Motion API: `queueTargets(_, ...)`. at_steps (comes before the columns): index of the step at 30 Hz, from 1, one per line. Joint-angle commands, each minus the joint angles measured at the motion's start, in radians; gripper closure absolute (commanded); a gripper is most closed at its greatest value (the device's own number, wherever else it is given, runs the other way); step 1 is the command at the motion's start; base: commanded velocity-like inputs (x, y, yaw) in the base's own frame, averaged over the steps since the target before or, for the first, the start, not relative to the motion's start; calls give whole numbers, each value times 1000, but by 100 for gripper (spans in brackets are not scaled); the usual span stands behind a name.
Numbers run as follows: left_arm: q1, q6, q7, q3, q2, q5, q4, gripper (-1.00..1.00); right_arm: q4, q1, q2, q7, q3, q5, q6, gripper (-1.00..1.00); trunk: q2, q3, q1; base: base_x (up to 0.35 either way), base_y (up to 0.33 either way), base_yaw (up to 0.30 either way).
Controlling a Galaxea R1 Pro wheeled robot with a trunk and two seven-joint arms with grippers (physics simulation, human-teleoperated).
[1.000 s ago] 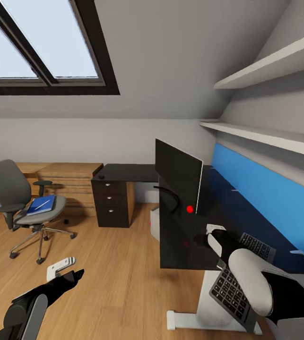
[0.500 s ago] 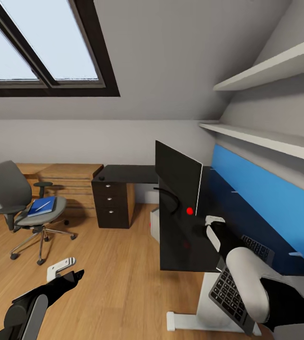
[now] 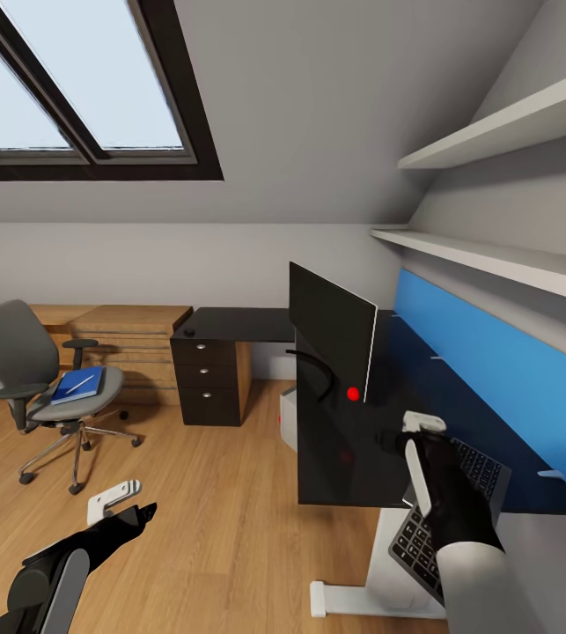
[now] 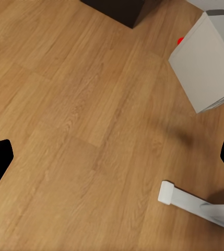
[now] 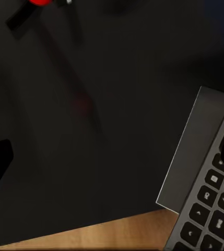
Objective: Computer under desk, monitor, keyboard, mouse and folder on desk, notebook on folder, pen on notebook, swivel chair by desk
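One change in the last second: the right gripper (image 3: 415, 429) has slid off toward the keyboard's (image 3: 459, 502) far end, and the keyboard still lies alone on the desk (image 3: 353, 458) by the monitor (image 3: 331, 328), hanging over the near edge. Its jaws look open and empty. Left gripper (image 3: 122, 502) hangs open over the floor. Keyboard seems placed, maybe needs a nudge. Folder (image 3: 77, 384) sits on the chair (image 3: 27, 370).
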Motion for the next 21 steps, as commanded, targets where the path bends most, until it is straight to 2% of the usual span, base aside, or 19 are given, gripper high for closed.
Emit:
queueTargets(1,-1,4,9,0,0,11,-1,-100,-10,4,2,3,-2,6,10,-100,-1,-1,0,0,0,0)
queueTargets(3,-1,3,9,1,0,12,-1,-100,-39,18,5,3,-2,-15,27,-100,-1,-1,0,0,0,0)
queueTargets(7,-1,2,9,1,0,12,-2,-100,-47,21,5,3,-2,-30,30,-100,-1,-1,0,0,0,0)
queueTargets(17,-1,1,7,0,0,12,-4,-100,-52,24,7,4,-1,-38,31,-100,-1,-1,0,-35,24,0)
queueTargets(21,-1,1,7,0,0,12,-7,-100,-53,24,26,4,0,-39,26,-100,-1,-1,0,-230,161,0)
